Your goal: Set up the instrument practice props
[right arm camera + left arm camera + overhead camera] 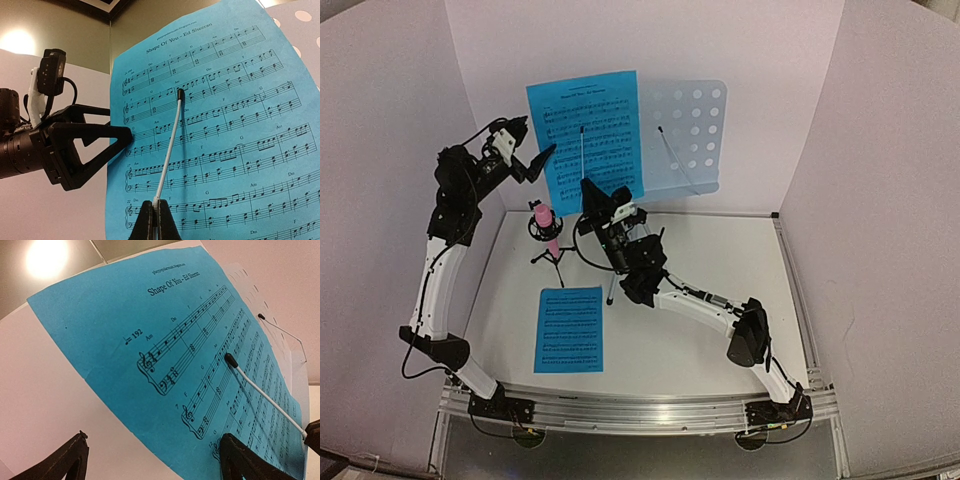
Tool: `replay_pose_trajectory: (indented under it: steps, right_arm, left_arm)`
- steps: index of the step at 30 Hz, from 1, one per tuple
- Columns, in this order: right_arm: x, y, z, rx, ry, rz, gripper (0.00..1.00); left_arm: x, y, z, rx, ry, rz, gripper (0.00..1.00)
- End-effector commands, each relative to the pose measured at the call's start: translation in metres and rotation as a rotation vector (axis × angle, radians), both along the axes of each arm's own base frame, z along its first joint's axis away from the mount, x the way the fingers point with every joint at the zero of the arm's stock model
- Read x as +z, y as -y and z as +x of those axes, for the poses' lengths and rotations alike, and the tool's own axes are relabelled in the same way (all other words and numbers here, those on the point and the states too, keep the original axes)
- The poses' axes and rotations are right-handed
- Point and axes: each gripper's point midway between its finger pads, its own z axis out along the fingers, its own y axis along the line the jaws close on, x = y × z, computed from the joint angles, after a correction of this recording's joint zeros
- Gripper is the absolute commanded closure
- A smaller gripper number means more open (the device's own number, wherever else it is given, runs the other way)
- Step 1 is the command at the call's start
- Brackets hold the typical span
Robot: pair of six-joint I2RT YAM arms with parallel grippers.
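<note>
The music stand desk (695, 140) stands at the far edge of the table (720, 340). One sheet (588, 130) rests on the desk's left half (the right half is uncovered). The left retaining wire (170, 145) crosses this sheet, and the right retaining wire (678, 158) crosses the desk itself. The microphone stand (546, 228) stands in front of the desk, toward the far-left corner. The second sheet (569, 328) lies flat before it, near the left edge.
</note>
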Motion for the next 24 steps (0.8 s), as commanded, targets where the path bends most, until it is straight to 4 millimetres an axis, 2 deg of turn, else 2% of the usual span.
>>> replay_pose_trajectory:
  steps: [1,6,12,18,24]
  right_arm:
    - [0.049,0.032,-0.023,0.014,0.072,0.131,1.00]
    - [0.051,0.033,-0.024,0.013,0.074,0.134,1.00]
    - [0.052,0.033,-0.024,0.011,0.077,0.134,1.00]
    - [0.054,0.034,-0.025,0.005,0.080,0.132,1.00]
    - [0.055,0.035,-0.025,0.004,0.085,0.130,1.00]
  left_arm:
    - [0.035,-0.012,-0.017,0.040,0.114,-0.028,0.09]
    - [0.040,-0.018,-0.007,0.089,0.121,-0.047,0.09]
    - [0.044,-0.017,-0.006,0.084,0.127,-0.061,0.09]
    - [0.020,-0.008,-0.010,0.022,0.065,-0.031,0.09]
    - [0.002,-0.007,-0.004,0.028,0.016,-0.017,0.09]
